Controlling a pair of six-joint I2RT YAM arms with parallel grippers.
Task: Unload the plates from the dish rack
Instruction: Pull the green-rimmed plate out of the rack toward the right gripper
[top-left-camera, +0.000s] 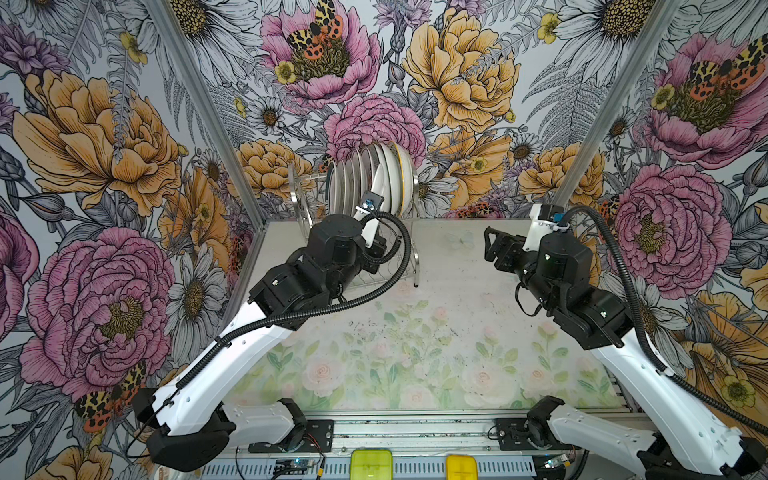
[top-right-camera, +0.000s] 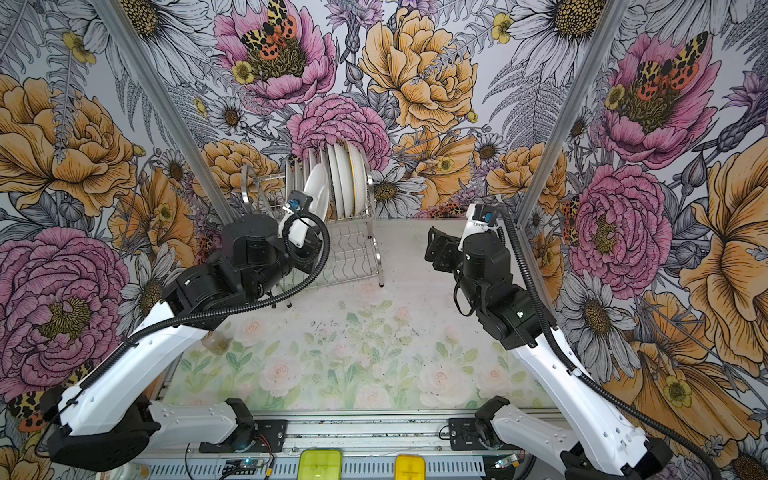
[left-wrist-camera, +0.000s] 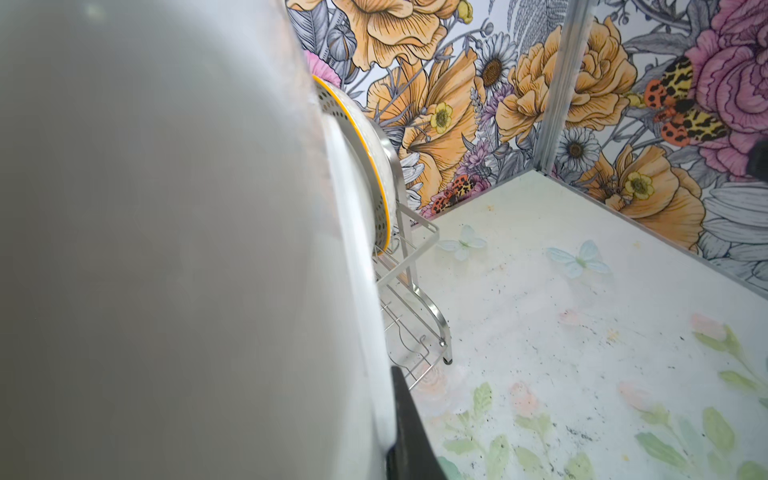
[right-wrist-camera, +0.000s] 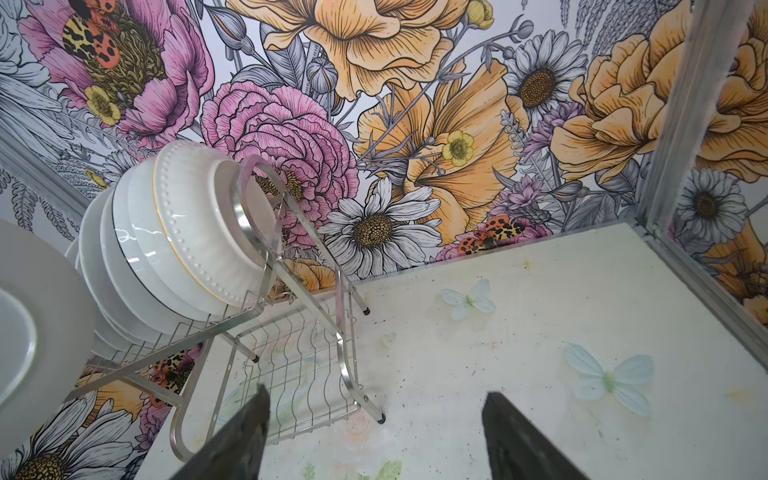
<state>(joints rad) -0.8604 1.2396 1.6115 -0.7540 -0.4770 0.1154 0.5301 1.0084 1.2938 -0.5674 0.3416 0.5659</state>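
Floral table (top-left-camera: 457, 332) | shiny wire dish rack (right-wrist-camera: 291, 365) | white plates (right-wrist-camera: 183, 232), 1 yellow-rimmed

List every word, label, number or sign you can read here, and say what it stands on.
No text can be read in any view.
White round ceramic plates in the shiny steel wire dish rack: only beaded, dark and yellow rims show, no writing.
Plain white tilted plate: blank.
Yellow plastic boxes at the near edge: no legible marks.
Small circuit board: too small to read.
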